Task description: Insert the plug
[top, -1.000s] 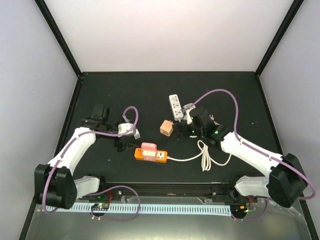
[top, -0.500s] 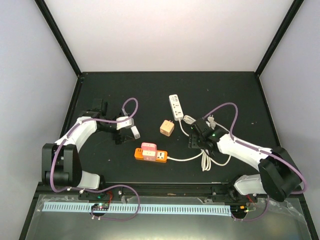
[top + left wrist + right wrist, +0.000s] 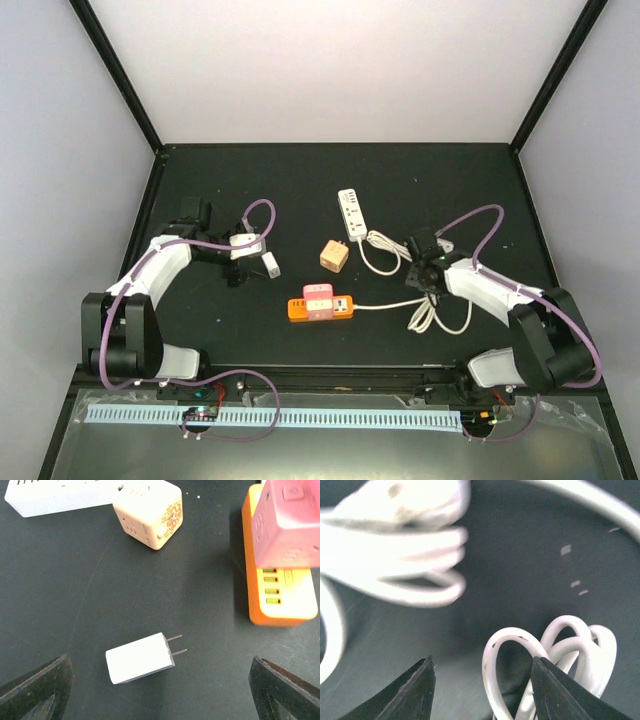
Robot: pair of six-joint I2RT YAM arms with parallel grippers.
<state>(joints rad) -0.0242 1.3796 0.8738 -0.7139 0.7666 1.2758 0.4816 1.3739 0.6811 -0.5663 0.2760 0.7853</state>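
A white plug (image 3: pixel 142 657) lies flat on the black table (image 3: pixel 75 595), its two prongs pointing toward the orange power strip (image 3: pixel 280 585). The strip carries a pink adapter (image 3: pixel 290 525). My left gripper (image 3: pixel 160 695) hangs open just short of the plug, one finger on each side, touching nothing. In the top view the plug (image 3: pixel 270 265) lies just right of the left gripper (image 3: pixel 243 266) and up-left of the strip (image 3: pixel 320 309). My right gripper (image 3: pixel 482 680) stands open low over the strip's white cable (image 3: pixel 507 665), with one loop between its fingers.
A beige cube adapter (image 3: pixel 334 255) and a white power strip (image 3: pixel 351 211) lie behind the orange strip. The coiled white cable (image 3: pixel 430 312) spreads beside the right gripper (image 3: pixel 422 272). Black frame posts edge the table.
The orange strip has slid a little to the right. My right gripper moved right along the cable and its jaws narrowed. The left arm drew back slightly, still open.
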